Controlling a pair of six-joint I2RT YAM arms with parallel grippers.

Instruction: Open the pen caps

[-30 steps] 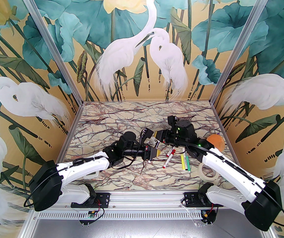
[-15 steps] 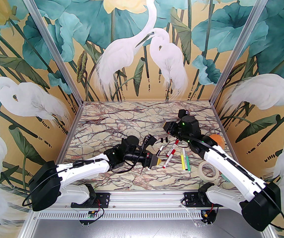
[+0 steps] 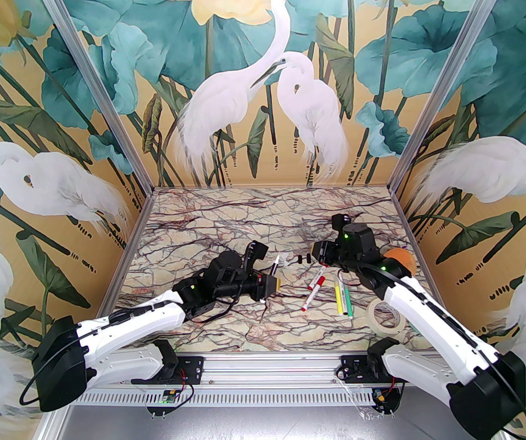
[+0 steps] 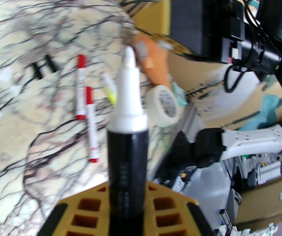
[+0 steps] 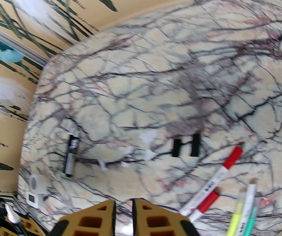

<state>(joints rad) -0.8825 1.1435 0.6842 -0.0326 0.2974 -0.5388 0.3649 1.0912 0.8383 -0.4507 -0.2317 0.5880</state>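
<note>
My left gripper (image 3: pixel 274 285) (image 4: pixel 127 200) is shut on a black marker (image 4: pixel 127 141). Its white tip (image 3: pixel 276 261) is bare and points up and away. Two black pen caps (image 3: pixel 303 258) (image 5: pixel 185 146) (image 4: pixel 45 66) lie side by side on the marble, just right of that tip. My right gripper (image 3: pixel 317 251) (image 5: pixel 123 215) hovers just right of those caps, shut with nothing between its fingers. Two markers with red caps (image 3: pixel 315 287) (image 5: pixel 231 159) (image 4: pixel 81 65) lie below the black caps. A yellow and a green marker (image 3: pixel 341 298) (image 5: pixel 244 215) lie beside them.
A roll of cream tape (image 3: pixel 384 316) (image 4: pixel 164 104) sits at the front right, beside the right arm. An orange object (image 3: pixel 400 258) lies behind that arm. Another black marker (image 5: pixel 71 156), small whitish pieces (image 5: pixel 148 138) and a small white device (image 5: pixel 34 198) lie further left.
The two grippers, close together a second ago, have parted. My left gripper drew back leftward with the marker, its tip now raised. My right gripper swung away right, uncovering the black caps.
</note>
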